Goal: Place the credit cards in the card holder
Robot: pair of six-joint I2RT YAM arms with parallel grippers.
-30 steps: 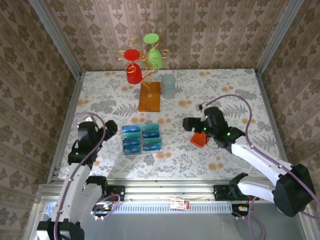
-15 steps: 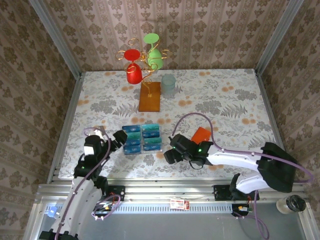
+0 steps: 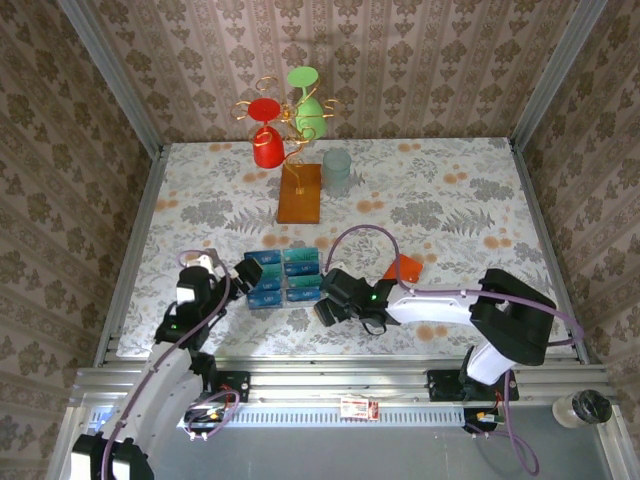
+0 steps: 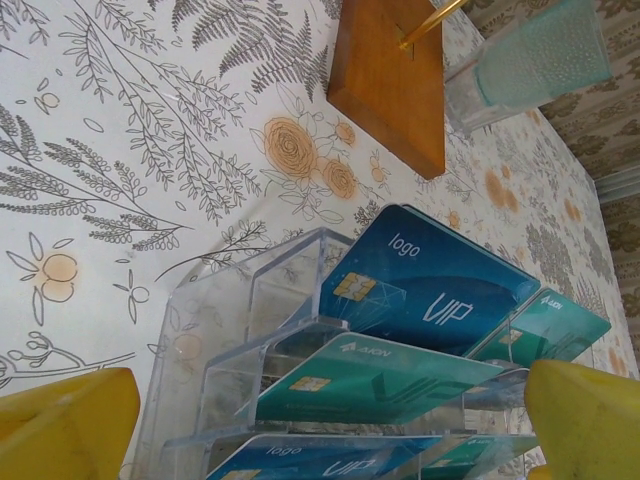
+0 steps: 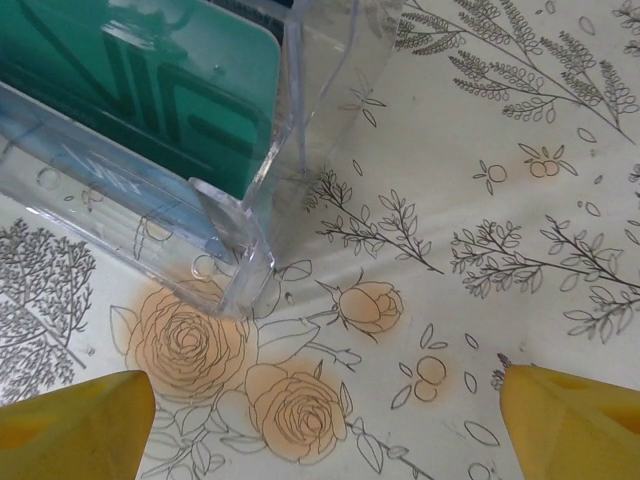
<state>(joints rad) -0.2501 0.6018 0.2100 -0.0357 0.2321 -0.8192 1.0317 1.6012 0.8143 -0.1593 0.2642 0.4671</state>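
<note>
Gaping wide, both pairs of jaws hold nothing. The left gripper (image 3: 243, 274) hangs just beside the left side of a clear rack (image 4: 230, 330), and the right gripper (image 3: 322, 303) is low at its near right corner. The credit cards (image 3: 284, 276) stand in that rack, near the table's (image 3: 450, 190) near edge, left of middle. The card holder (image 3: 404, 268) lies flat to their right, beside the right arm.

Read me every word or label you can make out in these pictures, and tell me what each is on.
"logo" and "VIP": on the blue credit card standing in the clear stand.
"logo" and "VIP" again: on the lower blue card.
Teal cards: a small brand word, too blurred to read.
Nothing else is readable.
</note>
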